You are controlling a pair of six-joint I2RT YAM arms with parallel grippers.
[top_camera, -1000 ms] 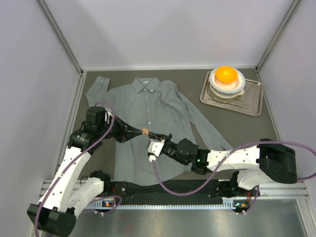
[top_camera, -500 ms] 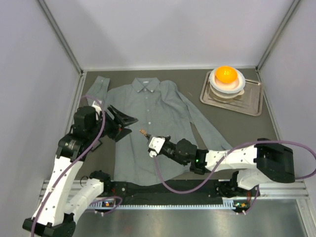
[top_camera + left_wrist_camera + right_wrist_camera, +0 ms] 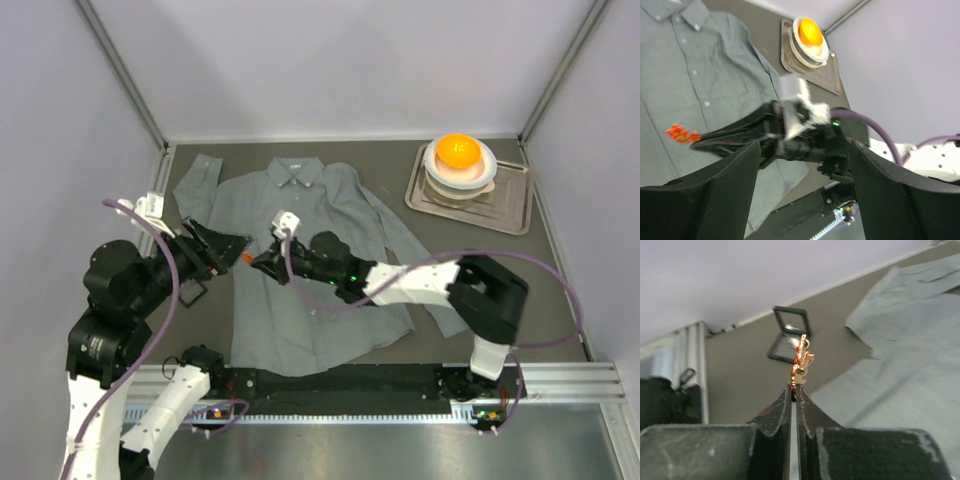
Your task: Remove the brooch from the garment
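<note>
Brooch (image 3: 801,361) held clear of the garment (image 3: 300,215)
The right hand (image 3: 794,390) pinches it at its tips, above the cloth's edge, beside the spread, empty left hand (image 3: 803,150); removal looks all but done, so next it likely needs carrying aside and setting on the bench (image 3: 480,260)

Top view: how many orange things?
2. The orange bowl sits in the white bowl in the tray, far right. The brooch is pinched in the jaws of the right gripper, by the shirt edge. Others may be hidden under the arms.
</note>
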